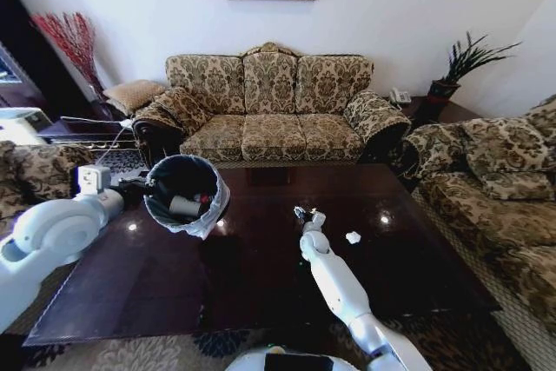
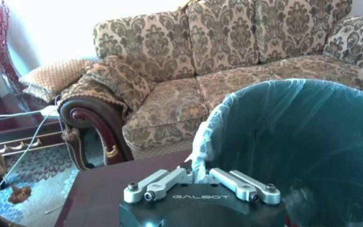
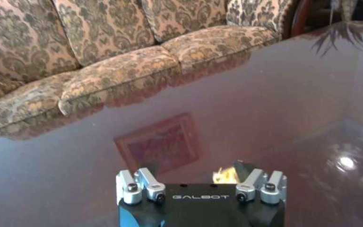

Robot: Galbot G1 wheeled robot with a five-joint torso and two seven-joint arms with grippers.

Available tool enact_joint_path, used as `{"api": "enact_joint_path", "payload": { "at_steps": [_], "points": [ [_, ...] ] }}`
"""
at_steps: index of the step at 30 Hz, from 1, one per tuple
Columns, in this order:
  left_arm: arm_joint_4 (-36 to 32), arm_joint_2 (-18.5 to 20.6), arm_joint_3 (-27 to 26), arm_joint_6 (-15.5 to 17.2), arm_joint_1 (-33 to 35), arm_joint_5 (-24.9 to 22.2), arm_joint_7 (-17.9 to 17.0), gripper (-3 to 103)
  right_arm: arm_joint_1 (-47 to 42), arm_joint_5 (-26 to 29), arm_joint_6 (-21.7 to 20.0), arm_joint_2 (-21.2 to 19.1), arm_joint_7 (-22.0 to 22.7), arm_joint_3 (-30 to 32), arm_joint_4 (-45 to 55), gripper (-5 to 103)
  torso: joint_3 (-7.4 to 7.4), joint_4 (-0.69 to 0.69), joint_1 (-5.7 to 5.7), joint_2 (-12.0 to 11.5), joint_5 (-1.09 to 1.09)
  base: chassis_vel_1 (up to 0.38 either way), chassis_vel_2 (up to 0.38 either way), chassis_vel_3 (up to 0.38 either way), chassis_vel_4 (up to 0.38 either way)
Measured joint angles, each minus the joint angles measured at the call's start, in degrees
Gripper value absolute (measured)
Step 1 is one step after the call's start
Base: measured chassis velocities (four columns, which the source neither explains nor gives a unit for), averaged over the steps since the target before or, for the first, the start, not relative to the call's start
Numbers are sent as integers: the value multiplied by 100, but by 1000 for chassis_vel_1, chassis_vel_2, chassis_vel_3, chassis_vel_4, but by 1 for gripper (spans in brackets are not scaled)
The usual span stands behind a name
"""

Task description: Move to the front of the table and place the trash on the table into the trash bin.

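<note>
My left gripper [image 1: 143,188] is shut on the rim of the trash bin [image 1: 185,195] and holds it tilted above the left part of the table [image 1: 261,284]. The bin is black with a white bag liner, and a whitish cup [image 1: 184,207] lies inside. In the left wrist view the left gripper [image 2: 199,177] pinches the liner edge of the bin [image 2: 295,142]. My right gripper [image 1: 308,215] reaches low over the middle of the table. It stands open [image 3: 197,166], with a small yellow-orange scrap [image 3: 224,176] close to one finger. A crumpled white paper bit [image 1: 353,237] lies just to its right.
A patterned three-seat sofa [image 1: 269,110] runs behind the table, and a second one [image 1: 495,188] lines its right side. An armchair [image 1: 35,175] stands at the left. A potted plant [image 1: 456,71] sits on a corner side table. Patterned rug borders the near edge.
</note>
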Motion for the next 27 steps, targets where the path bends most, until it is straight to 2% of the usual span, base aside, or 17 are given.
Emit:
{"api": "enact_joint_path", "payload": {
  "at_steps": [3,11,12,14,15,18,21,22,24,26,27],
  "points": [
    [1,-14,14,0,9,3,-2,1,-105,-1,19,-54,6,3,16,69,0,0,0,0,0,0,0,0,0],
    [-9,-42,17,-23,0,7,-15,1,-364,-1,8,-161,53,-1,287,69,0,0,0,0,1,0,0,0,0],
    [-9,-51,17,-30,-6,8,-18,1,-378,-1,14,-165,54,-1,288,63,0,0,0,0,1,0,0,0,0],
    [-9,-58,16,-37,-6,9,-20,1,-381,-1,16,-167,59,0,291,63,0,1,0,0,1,0,0,0,0],
    [-10,-69,12,-44,-5,11,-23,1,-388,3,16,-176,65,3,318,53,0,1,-1,0,1,0,0,0,0],
    [-13,-86,-2,-47,1,13,-26,1,-400,31,11,-199,74,2,376,47,0,1,0,0,1,0,0,0,0],
    [-15,-102,-15,-57,8,16,-28,1,-407,65,3,-209,86,2,414,31,0,1,0,0,1,0,0,0,0],
    [-15,-102,-15,-57,8,16,-28,1,-407,65,3,-209,86,2,414,31,0,1,0,0,1,0,0,0,0],
    [-29,-111,-16,-66,10,17,-31,1,-421,69,3,-214,87,2,449,20,0,1,0,0,1,0,0,0,0],
    [-33,-112,-17,-67,11,17,-31,1,-432,70,3,-218,87,2,483,20,0,1,0,0,1,0,0,0,0],
    [-35,-111,-18,-69,13,17,-32,1,-464,67,3,-238,86,2,585,9,0,1,0,0,1,0,0,0,0]
  ]
}}
